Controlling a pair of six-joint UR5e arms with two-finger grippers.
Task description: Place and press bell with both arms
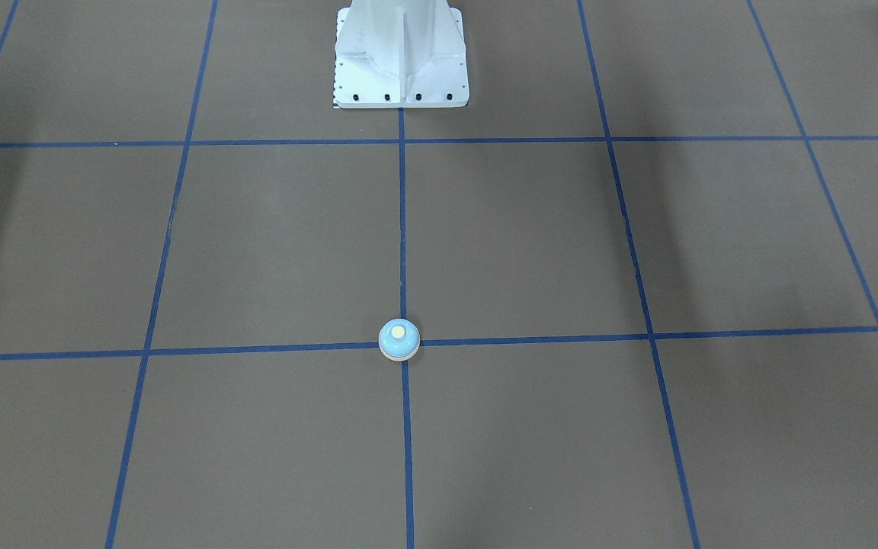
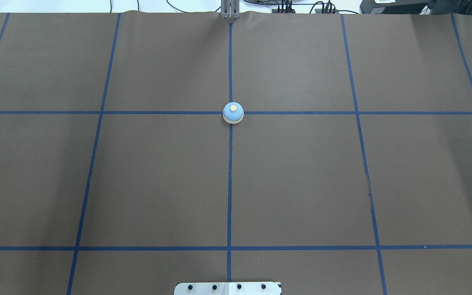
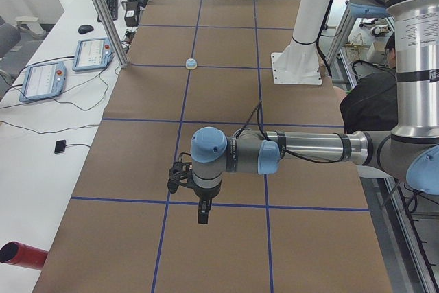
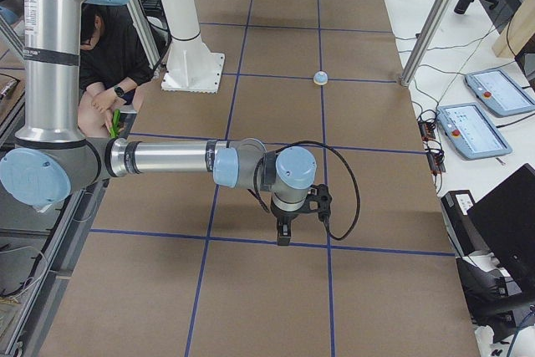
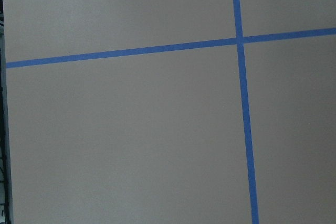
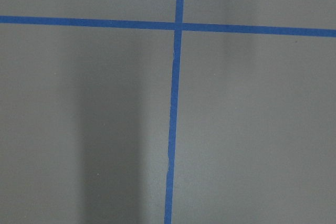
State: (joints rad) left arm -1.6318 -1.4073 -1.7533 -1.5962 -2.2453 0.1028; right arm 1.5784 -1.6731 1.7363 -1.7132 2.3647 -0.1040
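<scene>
The light-blue bell with its cream button stands upright on a crossing of blue tape lines in the middle of the brown table; it also shows in the front view and small in the side views. Neither arm is near it. My left gripper hangs over the table at the robot's left end, pointing down. My right gripper hangs over the robot's right end. Both show only in the side views, so I cannot tell whether they are open or shut. The wrist views show only table and tape.
The white bolted pedestal stands at the robot's side of the table. Teach pendants and cables lie beside the table's far edge. A seated person is behind the robot. A red cylinder lies off the table.
</scene>
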